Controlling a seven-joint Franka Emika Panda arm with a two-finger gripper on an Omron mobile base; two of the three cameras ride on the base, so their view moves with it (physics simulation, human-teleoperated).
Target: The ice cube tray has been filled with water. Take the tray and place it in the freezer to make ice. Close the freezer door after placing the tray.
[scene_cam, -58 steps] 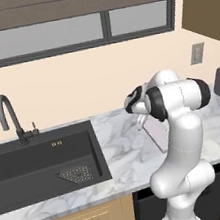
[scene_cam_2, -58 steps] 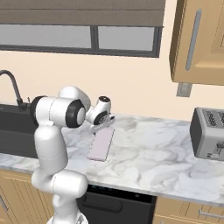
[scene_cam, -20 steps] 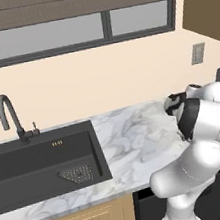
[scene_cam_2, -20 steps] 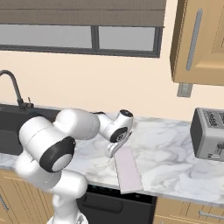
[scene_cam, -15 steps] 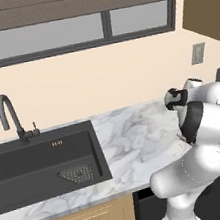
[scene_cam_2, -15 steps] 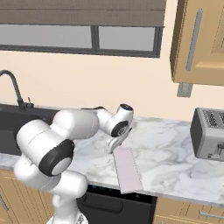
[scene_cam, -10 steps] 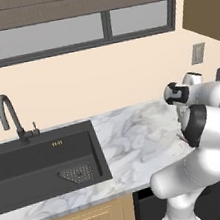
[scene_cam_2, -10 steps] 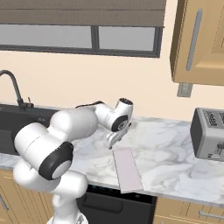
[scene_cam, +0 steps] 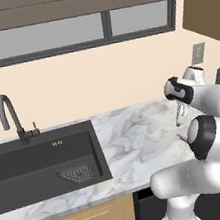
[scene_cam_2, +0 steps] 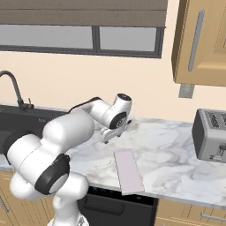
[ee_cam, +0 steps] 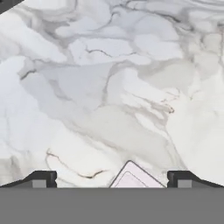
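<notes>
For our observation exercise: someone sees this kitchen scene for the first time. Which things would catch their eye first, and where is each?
The big white robot arm dominates, bending over the marble counter. Just this side of its open gripper a pale pink ice cube tray lies flat near the counter's front edge. A dark sink with a curved tap sits to the left, a toaster to the far right.
</notes>
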